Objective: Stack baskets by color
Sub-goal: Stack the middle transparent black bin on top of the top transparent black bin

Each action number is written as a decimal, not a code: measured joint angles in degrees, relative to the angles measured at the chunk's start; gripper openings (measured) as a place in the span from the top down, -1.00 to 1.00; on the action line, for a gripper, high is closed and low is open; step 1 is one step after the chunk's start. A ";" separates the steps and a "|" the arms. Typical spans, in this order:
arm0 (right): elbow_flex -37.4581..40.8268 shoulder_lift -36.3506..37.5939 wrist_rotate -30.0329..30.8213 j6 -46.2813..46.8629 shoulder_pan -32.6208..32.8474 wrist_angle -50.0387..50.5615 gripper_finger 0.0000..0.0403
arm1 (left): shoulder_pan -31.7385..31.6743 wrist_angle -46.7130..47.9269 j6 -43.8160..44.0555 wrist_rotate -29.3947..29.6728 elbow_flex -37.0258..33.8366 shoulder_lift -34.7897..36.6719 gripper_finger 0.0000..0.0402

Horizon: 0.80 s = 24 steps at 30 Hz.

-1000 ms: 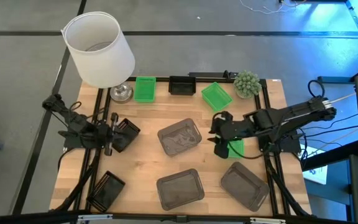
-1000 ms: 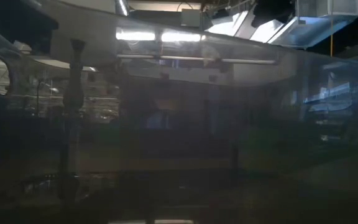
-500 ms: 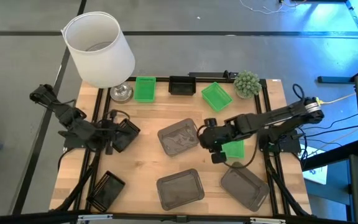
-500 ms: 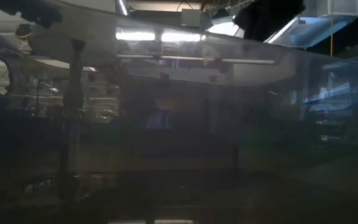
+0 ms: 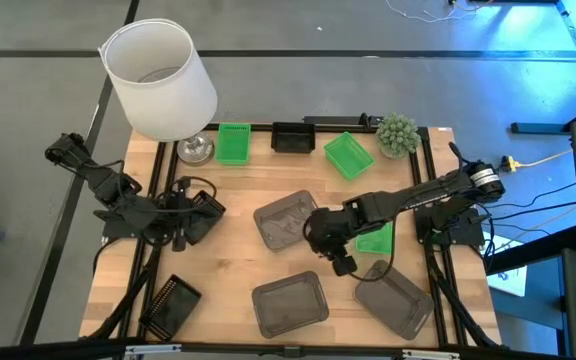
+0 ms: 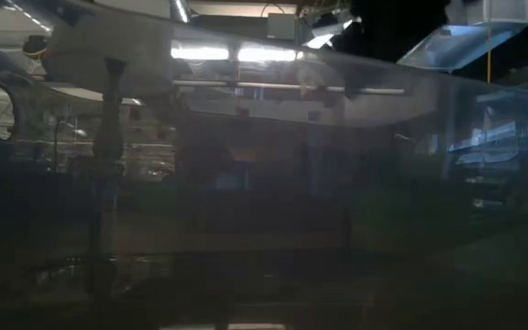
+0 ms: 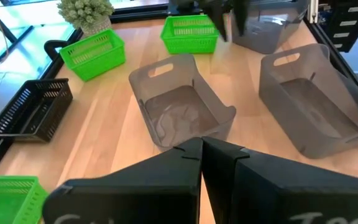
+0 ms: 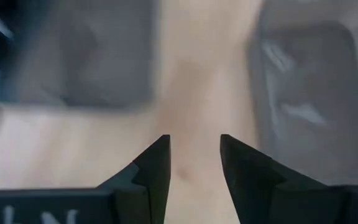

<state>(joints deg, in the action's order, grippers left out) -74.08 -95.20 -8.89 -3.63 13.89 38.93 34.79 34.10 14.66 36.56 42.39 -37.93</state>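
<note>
Nine baskets lie on the table. Green: one upright basket at the far edge; one tilted basket further right along that edge; one partly hidden under the right arm. Black: one between the two far green baskets; one at the left side; one at the near left corner. Translucent grey: one at centre, two at the near edge, all open side up, well apart.
</note>
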 joint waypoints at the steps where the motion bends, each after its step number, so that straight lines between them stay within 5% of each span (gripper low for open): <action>1: 0.00 0.06 -1.58 1.69 0.00 -2.23 0.31 | 0.00 0.00 0.00 0.00 0.00 -0.01 1.00; 10: 0.00 -3.31 -4.28 13.80 2.31 -9.14 0.31 | 0.00 0.18 -0.06 0.02 0.00 0.00 1.00; 24: 0.02 -9.57 1.76 13.81 5.88 -11.40 0.31 | 0.02 0.20 -1.71 -0.71 0.00 0.00 1.00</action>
<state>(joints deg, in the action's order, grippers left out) -74.06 -104.77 -7.14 10.18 19.77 27.53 34.81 34.30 12.94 35.85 42.39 -37.93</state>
